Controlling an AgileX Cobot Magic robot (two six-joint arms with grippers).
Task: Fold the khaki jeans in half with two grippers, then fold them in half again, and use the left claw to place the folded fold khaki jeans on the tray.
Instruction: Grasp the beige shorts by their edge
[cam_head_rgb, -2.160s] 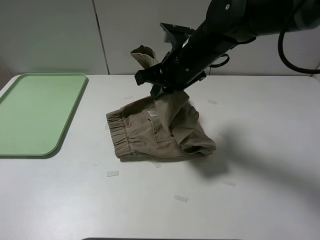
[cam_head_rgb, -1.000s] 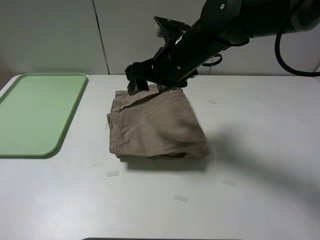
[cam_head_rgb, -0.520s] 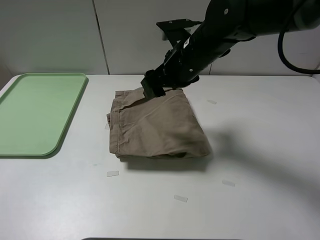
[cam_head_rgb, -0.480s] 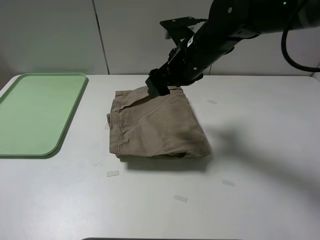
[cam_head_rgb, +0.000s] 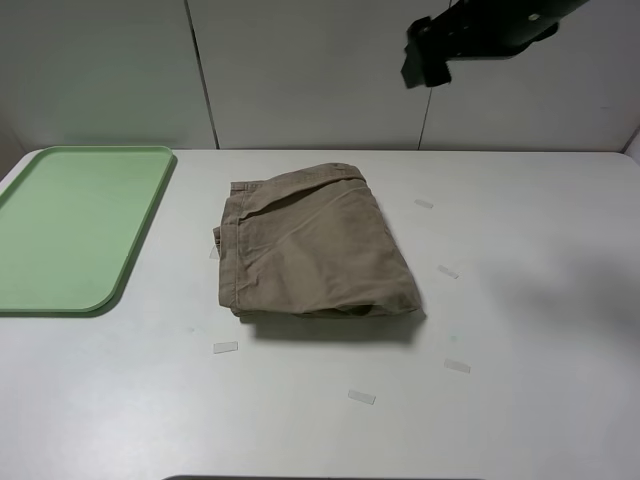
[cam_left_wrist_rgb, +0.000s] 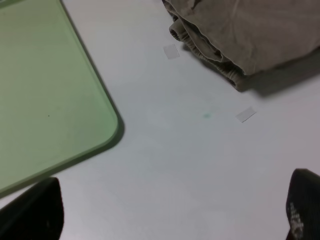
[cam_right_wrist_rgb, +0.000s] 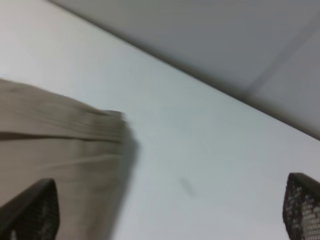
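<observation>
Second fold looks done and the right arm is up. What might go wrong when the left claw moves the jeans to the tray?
1. The khaki jeans lie as loose stacked layers. The open left gripper may pinch only the top layers, so the fold could fall open on lifting.
2. The tray lies apart on the left and has a raised rim. On a low carry, hanging cloth might snag there and drag the bundle crooked.

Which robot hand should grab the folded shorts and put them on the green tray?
Left. The left gripper is open, over the table, with the tray and the shorts both near it. The right gripper is up high by the back wall, on the side away from the tray.
</observation>
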